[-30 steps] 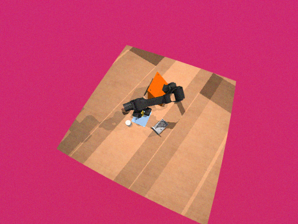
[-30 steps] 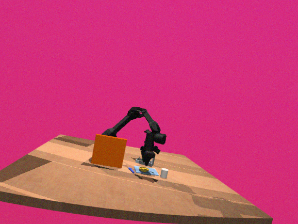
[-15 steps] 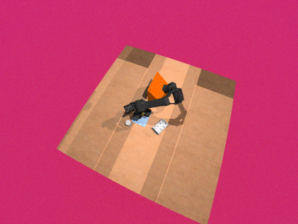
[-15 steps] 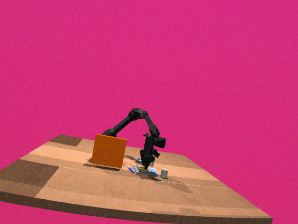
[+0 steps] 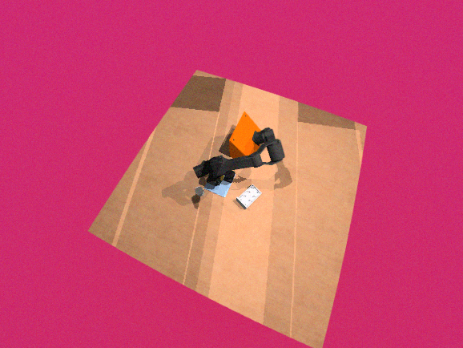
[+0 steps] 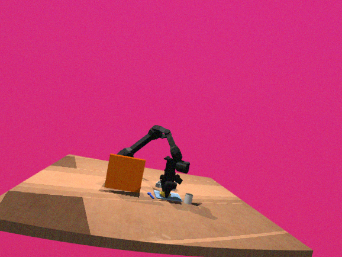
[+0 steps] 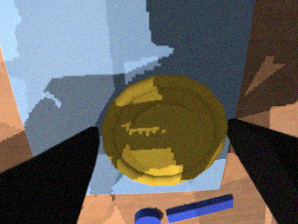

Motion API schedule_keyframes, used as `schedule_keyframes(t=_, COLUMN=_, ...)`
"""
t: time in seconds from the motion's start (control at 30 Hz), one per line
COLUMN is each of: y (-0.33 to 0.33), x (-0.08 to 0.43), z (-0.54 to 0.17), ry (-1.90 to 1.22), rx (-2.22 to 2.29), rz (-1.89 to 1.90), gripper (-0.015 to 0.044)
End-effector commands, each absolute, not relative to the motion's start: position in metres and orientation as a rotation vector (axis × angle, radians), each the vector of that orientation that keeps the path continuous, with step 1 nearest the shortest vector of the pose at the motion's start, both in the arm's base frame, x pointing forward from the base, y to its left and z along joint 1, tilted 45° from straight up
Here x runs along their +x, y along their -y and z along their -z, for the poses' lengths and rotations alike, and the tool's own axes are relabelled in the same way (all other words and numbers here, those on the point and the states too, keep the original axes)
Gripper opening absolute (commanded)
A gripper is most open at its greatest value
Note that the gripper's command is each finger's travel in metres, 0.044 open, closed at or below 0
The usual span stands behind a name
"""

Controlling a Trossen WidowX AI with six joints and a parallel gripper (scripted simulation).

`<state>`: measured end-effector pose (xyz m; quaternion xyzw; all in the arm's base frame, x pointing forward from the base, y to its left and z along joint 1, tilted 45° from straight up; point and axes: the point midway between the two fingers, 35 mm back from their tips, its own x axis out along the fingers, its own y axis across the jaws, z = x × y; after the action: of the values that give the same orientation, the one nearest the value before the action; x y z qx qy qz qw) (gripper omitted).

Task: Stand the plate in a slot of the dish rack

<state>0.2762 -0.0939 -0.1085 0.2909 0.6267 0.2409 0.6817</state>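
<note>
Top view: plate point(image 5: 222, 177) point(image 6: 162, 194) point(image 7: 165, 130), yellow, only a sliver visible beneath the tool point(image 5: 223, 179) point(image 6: 165, 195) point(image 7: 164, 125). It lies over a light-blue square point(image 5: 223, 191) point(image 6: 176, 198) point(image 7: 60, 40) on the table point(image 5: 248, 256) point(image 6: 207, 225). Grey cylinder point(image 5: 199, 191) point(image 6: 188, 198) just beside the square's edge; dish rack point(image 5: 248, 196) point(image 6: 158, 185) across a strip of bare wood on the opposite side. Arm point(image 5: 240, 162) point(image 6: 142, 143) hides part of the orange panel point(image 5: 245, 134) point(image 6: 125, 173).

Exterior view: tool points down at the plate, low over the square. Cylinder upright near the square's corner; panel well apart. Rack mostly hidden behind the tool; its slots cannot be made out.

Wrist view: tool open, fingers parted to either side of the plate rim, very little room at either edge. Contact with the rim cannot be told. Blue bar point(image 7: 200, 208) and blue round piece point(image 7: 148, 216) lie beyond the square's near edge; round piece cut off by the frame. Shadow darkens much of the plate.
</note>
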Motion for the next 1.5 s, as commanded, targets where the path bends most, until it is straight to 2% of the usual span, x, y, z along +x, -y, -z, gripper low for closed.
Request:
schedule_keyframes(t=0.0, y=0.093, x=0.277, z=0.109, ry=-1.401, rx=0.660, rz=-0.539, gripper=0.0375)
schedule_keyframes(t=0.1, y=0.093, x=0.277, z=0.109, ry=-1.401, rx=0.660, rz=-0.539, gripper=0.0375)
schedule_keyframes(t=0.47, y=0.093, x=0.277, z=0.109, ry=-1.401, rx=0.660, rz=-0.539, gripper=0.0302)
schedule_keyframes(t=0.83, y=0.128, x=0.281, z=0.084, ry=-1.401, rx=0.652, rz=-0.528, gripper=0.0013)
schedule_keyframes(t=0.87, y=0.132, x=0.281, z=0.081, ry=-1.401, rx=0.652, rz=-0.528, gripper=0.0000)
schedule_keyframes(t=1.47, y=0.190, x=0.278, z=0.027, ry=-1.405, rx=0.653, rz=-0.528, gripper=0.0000)
